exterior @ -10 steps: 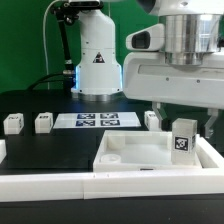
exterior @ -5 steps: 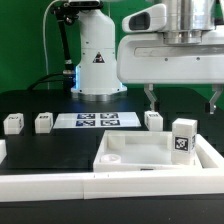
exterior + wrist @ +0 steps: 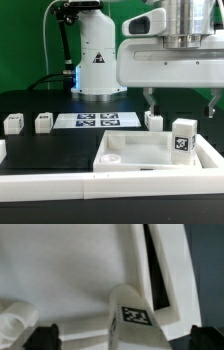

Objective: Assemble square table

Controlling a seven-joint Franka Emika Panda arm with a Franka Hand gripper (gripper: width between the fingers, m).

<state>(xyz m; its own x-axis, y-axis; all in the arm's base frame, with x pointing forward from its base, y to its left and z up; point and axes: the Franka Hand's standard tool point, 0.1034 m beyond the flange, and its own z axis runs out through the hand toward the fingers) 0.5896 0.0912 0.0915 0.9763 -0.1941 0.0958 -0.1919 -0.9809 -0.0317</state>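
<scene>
Well, the square tabletop (image 3: 140,158) lies rim-up at the near side of the black table (image 3: 50,150), toward the exterior view's right. The standing leg (image 3: 182,137) is upright at the slab's right side (its tag faces the exterior camera). Farther back, the leftmost leg (image 3: 12,124) and the second leg (image 3: 43,123) sit at the exterior view's left. The third leg (image 3: 153,120) sits just beyond the slab, near the marker board (image 3: 97,120). Above the standing leg hovers the gripper (image 3: 181,103), fingers spread apart, holding nothing.

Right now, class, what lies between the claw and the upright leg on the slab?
Nothing: the exterior view shows bare air between the open claw and the leg below it, on the slab.
</scene>
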